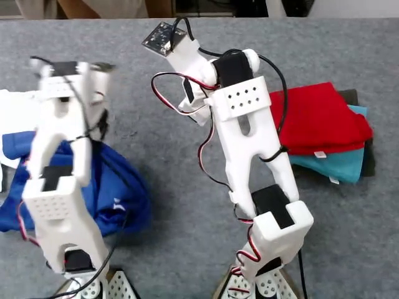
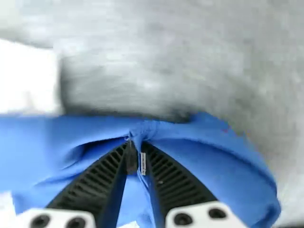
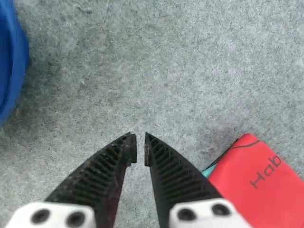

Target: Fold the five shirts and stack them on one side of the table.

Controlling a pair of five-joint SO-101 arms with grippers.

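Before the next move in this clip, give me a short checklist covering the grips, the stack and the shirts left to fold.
1. Hold of the left gripper on the blue shirt: ok, cloth is pinched between its fingers.
2. Whether the right gripper is free: ok, shut on nothing above the table.
3. Fold of the blue shirt: not ok, it lies bunched.
4. Stack at one side: ok, red shirt on teal shirt on dark shirt.
5. Fold of the white shirt: cannot tell, it runs off the high view's edge.
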